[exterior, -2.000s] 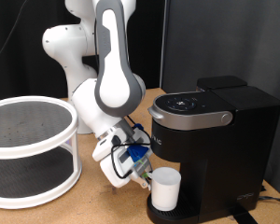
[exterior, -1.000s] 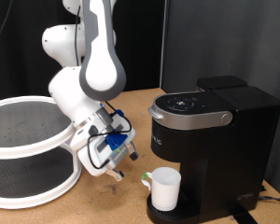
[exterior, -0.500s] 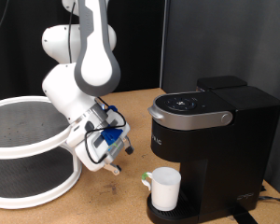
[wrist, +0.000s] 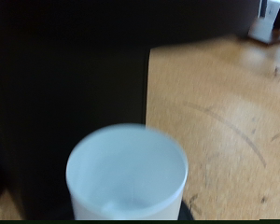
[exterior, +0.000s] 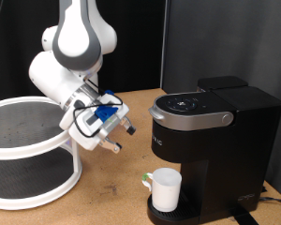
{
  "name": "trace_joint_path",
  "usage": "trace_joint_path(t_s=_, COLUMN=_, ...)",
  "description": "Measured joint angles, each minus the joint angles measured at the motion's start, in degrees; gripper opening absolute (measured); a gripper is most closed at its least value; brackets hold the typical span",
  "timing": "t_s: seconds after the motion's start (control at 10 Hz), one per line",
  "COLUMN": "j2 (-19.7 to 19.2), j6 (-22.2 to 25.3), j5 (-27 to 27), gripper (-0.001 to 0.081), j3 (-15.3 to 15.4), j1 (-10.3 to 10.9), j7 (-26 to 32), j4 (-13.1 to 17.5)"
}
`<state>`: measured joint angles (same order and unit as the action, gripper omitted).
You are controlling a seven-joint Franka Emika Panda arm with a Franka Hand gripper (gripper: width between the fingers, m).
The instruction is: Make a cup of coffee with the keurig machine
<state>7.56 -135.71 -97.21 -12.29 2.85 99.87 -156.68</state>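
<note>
The white cup (exterior: 166, 189) stands upright on the round drip tray of the black keurig machine (exterior: 215, 141), below its spout, at the exterior view's lower right. The machine's lid is closed. My gripper (exterior: 120, 138) hangs in the air to the exterior view's left of the machine, above the cup and apart from it. Its fingers look spread, with nothing between them. In the wrist view the cup (wrist: 126, 174) shows its empty white inside in front of the dark machine body (wrist: 65, 75). No fingers show in that view.
A white two-tier round rack (exterior: 28, 150) stands at the exterior view's left, close behind my arm. The wooden table top (exterior: 112, 192) lies between the rack and the machine and also shows in the wrist view (wrist: 224, 103). A black curtain hangs behind.
My gripper has drawn back from the cup, moving up and to the exterior view's left. The cup stays on the drip tray.
</note>
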Motion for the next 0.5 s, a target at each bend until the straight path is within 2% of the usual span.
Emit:
trace_joint_path(t_s=0.3, j2=5.79, j6=0.55, j5=2.95, gripper=0.0805, j3=-0.51, j1=-0.34, j7=-7.2, j4=-0.13)
trace_joint_path(t_s=0.5, j2=5.69, j6=0.71, j5=3.53, gripper=0.0805, j3=-0.46, j1=-0.33, j7=-8.04, j4=-0.15)
